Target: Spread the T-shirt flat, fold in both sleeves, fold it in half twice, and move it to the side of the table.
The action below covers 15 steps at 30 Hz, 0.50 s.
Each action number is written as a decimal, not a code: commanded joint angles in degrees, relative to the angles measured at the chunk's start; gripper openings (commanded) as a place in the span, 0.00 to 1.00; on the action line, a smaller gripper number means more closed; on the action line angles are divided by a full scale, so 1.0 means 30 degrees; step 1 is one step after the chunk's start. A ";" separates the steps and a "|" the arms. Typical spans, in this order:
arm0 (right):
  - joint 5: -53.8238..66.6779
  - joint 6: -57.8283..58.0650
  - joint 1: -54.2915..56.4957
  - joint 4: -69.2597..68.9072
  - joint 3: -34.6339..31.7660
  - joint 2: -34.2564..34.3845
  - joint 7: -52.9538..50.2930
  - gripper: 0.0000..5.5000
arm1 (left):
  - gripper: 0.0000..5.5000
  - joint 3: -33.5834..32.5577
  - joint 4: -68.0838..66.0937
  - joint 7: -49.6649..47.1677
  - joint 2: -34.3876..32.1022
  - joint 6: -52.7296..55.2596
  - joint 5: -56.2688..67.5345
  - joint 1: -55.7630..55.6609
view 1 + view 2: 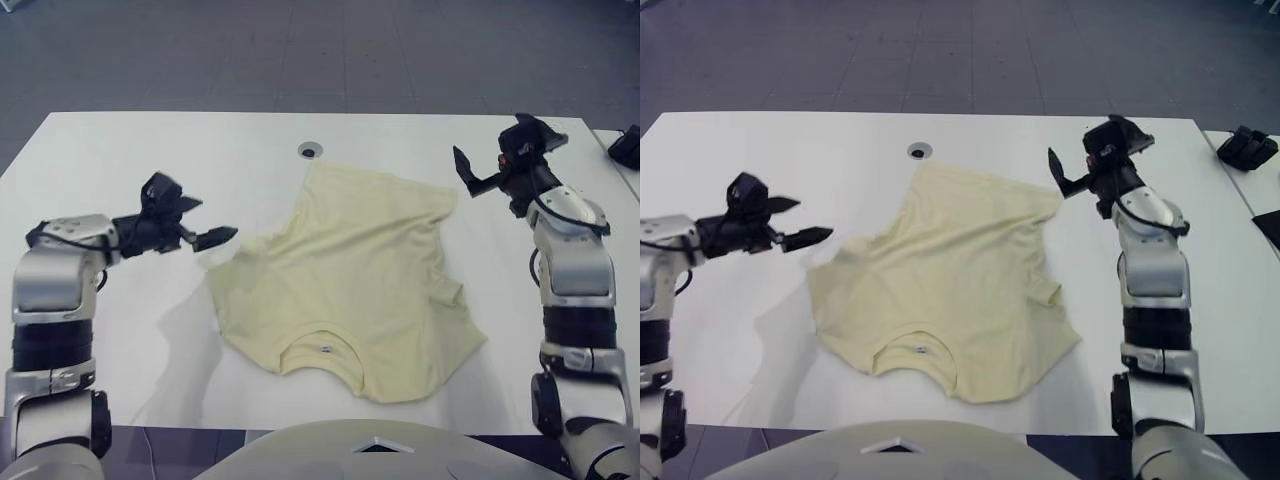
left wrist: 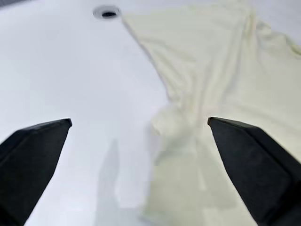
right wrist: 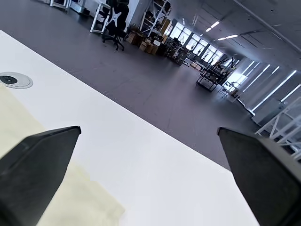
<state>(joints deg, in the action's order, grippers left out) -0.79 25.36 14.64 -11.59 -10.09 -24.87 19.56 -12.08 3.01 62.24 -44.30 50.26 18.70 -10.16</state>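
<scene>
Left eye view: the T-shirt [image 1: 350,280], pale yellow, lies rumpled in the middle of the white desk [image 1: 130,150]. Its collar [image 1: 322,350] faces the near edge and its hem runs toward the far side. The cloth is not flat: creases cross the body and both side edges are bunched inward. The far corner of the hem ends just beside a round cable hole [image 1: 310,150] in the desk.

The left pincer [image 1: 218,217] is just beside the shirt's left edge, its two black fingers spread wide and pointing at the cloth. From the left wrist view it seems to hang a little above the bunched fabric without touching it, though the cloth there is blurred.

The right pincer [image 1: 505,142] is near the shirt's far right corner, raised off the desk, fingers also spread wide and pinching nothing. A small dark object [image 1: 626,146] lies on a neighbouring surface farther right.
</scene>
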 commanded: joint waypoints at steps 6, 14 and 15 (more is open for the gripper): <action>0.3344 0.9095 -0.2410 -1.1285 -0.3830 0.5689 -0.4465 0.98 | 0.98 0.1567 -0.2445 0.1292 -0.1545 0.1012 0.0654 0.1991; 0.4341 1.1909 -0.2426 -1.2832 -0.3722 0.6056 -0.5334 0.98 | 0.75 0.2650 -0.2898 -0.0324 0.0087 0.0648 0.1116 0.2178; 0.4451 1.2017 -0.2308 -1.2722 -0.3700 0.5951 -0.5268 0.98 | 0.71 0.2493 -0.2651 -0.0431 0.0051 0.0582 0.1233 0.2550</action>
<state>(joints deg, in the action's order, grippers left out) 11.66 60.08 7.38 -49.93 -21.22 -6.43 3.74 -6.49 -4.55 62.53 -45.53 50.87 22.79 -6.76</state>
